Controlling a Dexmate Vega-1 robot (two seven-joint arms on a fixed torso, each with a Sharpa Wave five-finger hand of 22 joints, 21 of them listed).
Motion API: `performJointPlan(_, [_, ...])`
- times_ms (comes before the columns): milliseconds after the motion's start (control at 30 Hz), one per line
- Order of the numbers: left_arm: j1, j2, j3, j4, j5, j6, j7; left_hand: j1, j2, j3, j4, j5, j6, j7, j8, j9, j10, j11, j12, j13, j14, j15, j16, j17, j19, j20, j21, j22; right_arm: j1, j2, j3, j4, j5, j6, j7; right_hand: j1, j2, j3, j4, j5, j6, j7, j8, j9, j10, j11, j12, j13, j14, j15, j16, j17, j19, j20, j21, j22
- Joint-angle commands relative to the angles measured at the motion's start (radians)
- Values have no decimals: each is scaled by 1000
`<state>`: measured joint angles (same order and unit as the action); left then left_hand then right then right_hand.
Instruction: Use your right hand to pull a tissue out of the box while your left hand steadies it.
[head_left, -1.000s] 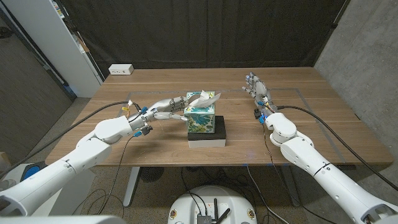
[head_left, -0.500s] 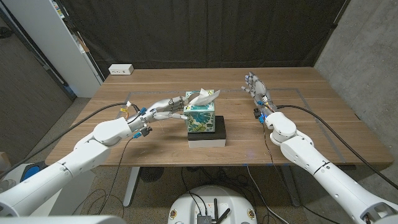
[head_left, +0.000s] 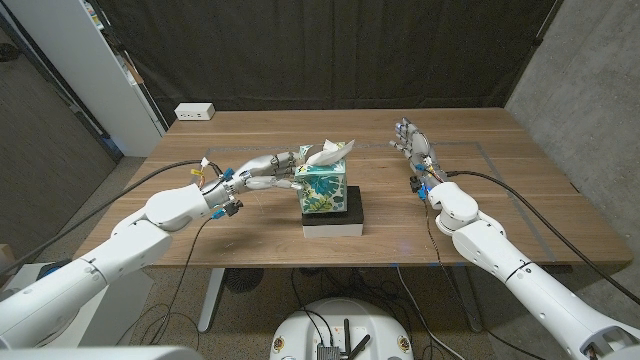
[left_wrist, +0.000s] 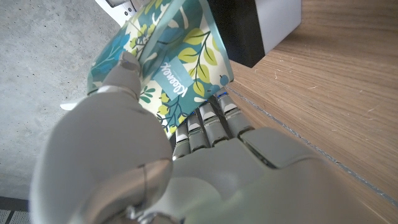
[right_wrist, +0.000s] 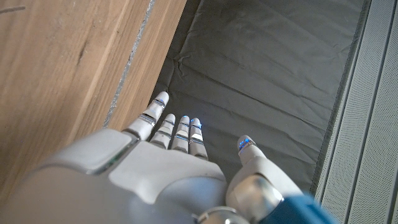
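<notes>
**Left hand on the box, right hand off to the side**

Tissue box (head_left: 324, 188) with the leafy teal print sitting mid-table on a black-and-white block (head_left: 334, 220), one white tissue (head_left: 331, 152) poking out the top. Left hand (head_left: 272, 171) pressed against the box's left side, fingers (left_wrist: 211, 121) wrapped on the printed cardboard, thumb up near the top edge. Right hand (head_left: 411, 139) well apart over the wooden table (head_left: 500, 190), fingers (right_wrist: 181, 127) straight and spread, holding nothing.
</notes>
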<state>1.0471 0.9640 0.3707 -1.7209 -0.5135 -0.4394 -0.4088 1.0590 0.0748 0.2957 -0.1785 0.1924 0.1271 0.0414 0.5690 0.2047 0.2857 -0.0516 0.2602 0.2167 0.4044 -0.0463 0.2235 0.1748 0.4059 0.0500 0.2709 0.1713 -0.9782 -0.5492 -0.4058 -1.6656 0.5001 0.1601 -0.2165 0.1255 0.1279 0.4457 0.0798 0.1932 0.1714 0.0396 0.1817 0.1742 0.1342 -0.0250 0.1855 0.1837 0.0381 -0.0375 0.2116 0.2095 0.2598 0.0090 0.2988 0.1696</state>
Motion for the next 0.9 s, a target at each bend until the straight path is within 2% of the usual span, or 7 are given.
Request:
performJointPlan(33, [29, 59, -46, -85, -1, 46, 31, 19, -1, 8, -4, 6, -1, 8, -7, 3, 0, 11, -4, 6, 15, -73, 6, 4, 81, -67, 9, 2, 0, 4, 2, 21, 11, 20, 18, 1, 10, 3, -3, 5, 1, 3, 6, 3, 3, 7, 7, 6, 8, 2, 7, 2, 10, -3, -7, 3])
performJointPlan(567, [66, 117, -115, -174, 25, 85, 81, 15, -1, 2, 7, 4, -2, 12, -9, 3, 1, 16, -7, 9, 17, -81, 5, 8, 84, -76, 2, 2, 2, 2, 3, 32, 21, 24, 32, -1, 12, 2, -5, 5, 1, 3, 6, 3, 3, 6, 6, 6, 8, 2, 7, 3, 11, -3, -12, 3])
performJointPlan(900, [95, 131, -154, -199, 34, 87, 108, 12, 2, -1, 11, 3, 3, 14, -8, 3, 6, 14, -7, 11, 22, -85, 6, 10, 86, -80, -2, 2, 14, 5, -3, 43, 22, 21, 39, -1, 12, 1, -7, 4, 2, 2, 6, 3, 2, 5, 6, 6, 7, 2, 7, 3, 13, -4, -15, 4])
